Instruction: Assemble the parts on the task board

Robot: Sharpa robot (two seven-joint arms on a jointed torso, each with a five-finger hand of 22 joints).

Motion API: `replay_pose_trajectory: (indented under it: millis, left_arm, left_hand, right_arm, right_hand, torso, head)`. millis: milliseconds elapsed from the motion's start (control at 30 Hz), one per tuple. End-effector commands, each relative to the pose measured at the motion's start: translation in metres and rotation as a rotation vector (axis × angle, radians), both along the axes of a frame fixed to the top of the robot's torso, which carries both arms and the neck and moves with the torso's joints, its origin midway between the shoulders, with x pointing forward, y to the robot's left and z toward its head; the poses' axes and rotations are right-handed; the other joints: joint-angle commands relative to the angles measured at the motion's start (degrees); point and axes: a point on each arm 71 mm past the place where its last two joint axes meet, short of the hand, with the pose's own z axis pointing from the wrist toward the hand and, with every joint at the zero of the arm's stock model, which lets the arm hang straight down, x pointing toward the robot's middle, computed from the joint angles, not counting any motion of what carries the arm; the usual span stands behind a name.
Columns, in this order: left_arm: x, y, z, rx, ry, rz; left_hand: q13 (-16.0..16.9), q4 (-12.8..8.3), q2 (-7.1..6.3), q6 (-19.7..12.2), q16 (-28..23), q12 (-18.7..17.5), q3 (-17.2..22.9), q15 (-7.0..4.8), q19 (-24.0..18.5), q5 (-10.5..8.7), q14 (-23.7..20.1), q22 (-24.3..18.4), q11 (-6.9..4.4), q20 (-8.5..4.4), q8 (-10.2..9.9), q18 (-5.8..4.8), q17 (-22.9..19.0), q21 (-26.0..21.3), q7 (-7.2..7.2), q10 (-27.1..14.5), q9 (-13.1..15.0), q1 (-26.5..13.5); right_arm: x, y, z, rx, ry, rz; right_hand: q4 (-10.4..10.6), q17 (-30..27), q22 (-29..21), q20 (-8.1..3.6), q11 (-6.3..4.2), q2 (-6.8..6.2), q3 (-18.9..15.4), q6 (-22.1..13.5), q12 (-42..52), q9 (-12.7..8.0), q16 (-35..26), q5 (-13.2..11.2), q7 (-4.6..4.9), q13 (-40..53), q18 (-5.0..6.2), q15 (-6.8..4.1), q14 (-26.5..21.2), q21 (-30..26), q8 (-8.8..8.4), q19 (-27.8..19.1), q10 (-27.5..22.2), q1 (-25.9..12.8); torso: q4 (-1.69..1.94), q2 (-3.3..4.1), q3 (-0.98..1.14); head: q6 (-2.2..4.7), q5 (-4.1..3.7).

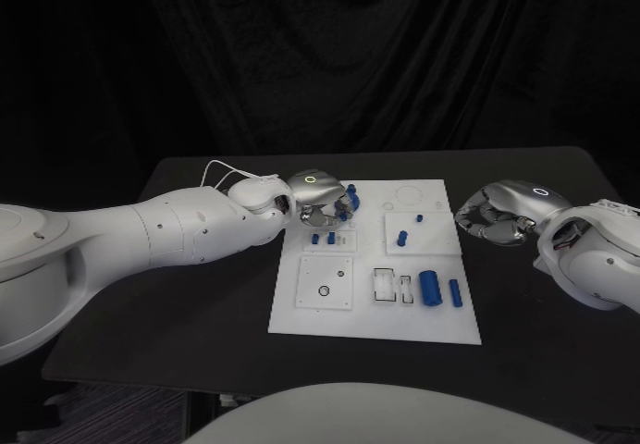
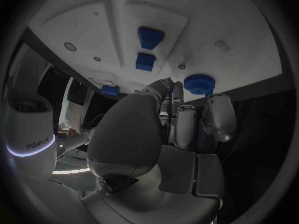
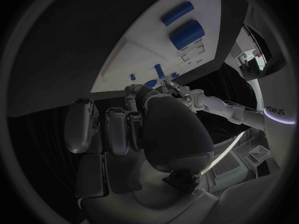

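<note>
The white task board (image 1: 400, 319) lies mid-table. My left hand (image 1: 317, 199) hovers over its far left corner, fingertips closed on a small blue piece beside a blue knurled disc (image 1: 353, 198). In the left wrist view the disc (image 2: 199, 83) sits beyond the fingers (image 2: 177, 114) at the board's edge (image 2: 230, 25). Two blue blocks (image 1: 323, 239) stand in a slot plate just nearer; they appear again as blue blocks (image 2: 148, 49) beyond the fingertips. My right hand (image 1: 497, 215) hangs off the board's right side, fingers curled in on nothing.
A thick blue cylinder (image 1: 429, 287) and a thin blue rod (image 1: 455, 293) lie on the board's near right part, also seen as cylinder (image 3: 187, 33) and rod (image 3: 177, 13). Small blue pegs (image 1: 400, 238) stand right of centre. Black table surrounds the board.
</note>
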Motion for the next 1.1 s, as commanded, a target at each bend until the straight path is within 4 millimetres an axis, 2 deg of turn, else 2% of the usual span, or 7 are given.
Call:
replay_pose_trajectory:
  millis: [33, 233, 533, 733, 800, 900, 1100]
  left_arm:
    - [-0.001, -0.003, 0.019, -0.047, -0.074, -0.035]
    - [-0.001, 0.002, 0.038, -0.050, -0.089, -0.042]
    - [-0.004, 0.019, 0.043, -0.027, -0.059, -0.017]
    - [-0.002, 0.028, 0.037, -0.002, -0.031, 0.011]
    - [-0.002, 0.030, 0.031, 0.007, -0.016, 0.021]
    - [-0.003, 0.033, 0.024, 0.014, 0.000, 0.030]
    - [-0.005, 0.034, 0.011, 0.019, 0.021, 0.037]
  left_hand:
    - [-0.09, -0.18, 0.18, 1.08, -0.08, -0.36, -0.07, 0.01, 0.37, 0.37, 0.34, 9.36, 0.01, -0.14, 0.22, -0.91, -0.01, 0.33, 0.72, 0.56, 0.50, 0.10]
    - [-0.31, -0.14, -0.08, 1.32, -0.22, -0.81, -0.18, 0.00, 0.33, 0.47, 0.28, 9.32, -0.13, -0.15, 0.20, -0.90, -0.29, 0.21, 0.57, 0.80, 0.54, -0.06]
    - [-0.37, -0.21, -0.09, 1.27, -0.19, -0.98, -0.12, -0.02, 1.12, 0.54, 0.37, 9.74, -0.08, -0.14, 0.10, -1.22, -0.17, 1.58, 0.66, 1.01, 0.53, 0.01]
    - [-0.55, -0.22, -0.01, 1.10, -0.34, -1.49, -0.05, 0.04, 0.94, 0.43, 0.22, 9.68, 0.10, -0.12, -0.12, -1.18, -0.46, 1.37, 0.83, 0.79, 0.50, 0.01]
    - [-0.55, -0.22, 0.00, 1.09, -0.35, -1.50, -0.04, 0.04, 0.93, 0.43, 0.21, 9.68, 0.11, -0.12, -0.12, -1.18, -0.48, 1.36, 0.83, 0.79, 0.50, 0.01]
    - [-0.58, -0.21, 0.03, 1.05, -0.34, -1.58, -0.04, 0.06, 1.00, 0.37, 0.23, 9.72, 0.15, -0.12, -0.17, -1.20, -0.44, 1.48, 0.87, 0.79, 0.49, -0.01]
    - [-0.59, -0.20, 0.04, 1.05, -0.24, -1.61, -0.04, 0.07, 1.14, 0.31, 0.35, 9.79, 0.20, -0.12, -0.19, -1.26, -0.20, 1.73, 0.93, 0.84, 0.49, -0.03]
  right_arm:
    - [0.000, -0.002, -0.001, -0.010, 0.009, -0.016]
    - [0.000, -0.003, -0.001, -0.015, 0.014, -0.021]
    - [0.000, -0.004, -0.001, -0.017, 0.015, -0.022]
    - [0.000, -0.004, -0.001, -0.017, 0.016, -0.022]
    - [0.000, -0.004, -0.001, -0.017, 0.016, -0.022]
    - [0.001, -0.004, -0.002, -0.018, 0.016, -0.020]
    - [0.001, -0.004, -0.002, -0.019, 0.017, -0.018]
  right_hand:
    - [-0.08, 7.94, 10.23, -0.24, -0.01, 0.05, 0.40, 0.35, -0.39, 0.07, -0.31, 0.23, -0.05, 10.69, 0.48, -0.06, 4.17, -0.19, 0.11, 0.03, 2.06, -0.16]
    - [-0.09, 7.82, 10.19, -0.23, 0.00, 0.05, 0.43, 0.29, -0.46, 0.07, -0.44, 0.20, -0.02, 10.62, 0.51, -0.05, 4.13, -0.30, 0.06, -0.01, 2.00, -0.19]
    - [-0.08, 7.79, 10.19, -0.23, 0.00, 0.06, 0.44, 0.28, -0.49, 0.07, -0.47, 0.18, -0.02, 10.59, 0.51, -0.05, 4.12, -0.33, 0.04, -0.02, 1.98, -0.21]
    - [-0.08, 7.79, 10.19, -0.23, 0.00, 0.06, 0.44, 0.28, -0.49, 0.07, -0.47, 0.18, -0.02, 10.59, 0.51, -0.05, 4.12, -0.33, 0.04, -0.02, 1.98, -0.21]
    - [-0.08, 7.79, 10.19, -0.23, 0.00, 0.06, 0.44, 0.28, -0.49, 0.07, -0.47, 0.18, -0.02, 10.59, 0.51, -0.05, 4.12, -0.33, 0.04, -0.02, 1.98, -0.21]
    - [-0.08, 7.75, 10.15, -0.23, 0.00, 0.08, 0.46, 0.28, -0.57, 0.07, -0.51, 0.15, -0.02, 10.49, 0.53, -0.05, 4.11, -0.45, 0.03, -0.06, 1.90, -0.23]
    - [-0.08, 7.75, 10.15, -0.23, 0.00, 0.08, 0.46, 0.28, -0.57, 0.07, -0.51, 0.15, -0.02, 10.49, 0.53, -0.05, 4.11, -0.45, 0.03, -0.06, 1.90, -0.23]
  torso:
    - [0.03, 0.03, -0.02]
    - [0.02, 0.00, -0.02]
    - [0.04, 0.07, -0.03]
    - [0.03, 0.03, 0.07]
    - [0.15, 0.03, -0.05]
    - [0.10, 0.09, -0.14]
    - [0.00, 0.05, -0.11]
  head:
    - [-0.01, -0.12]
    - [-0.01, 0.14]
    - [-0.01, 0.03]
    - [-0.01, 0.21]
    - [-0.01, 0.06]
    - [-0.01, 0.11]
    - [-0.01, 0.07]
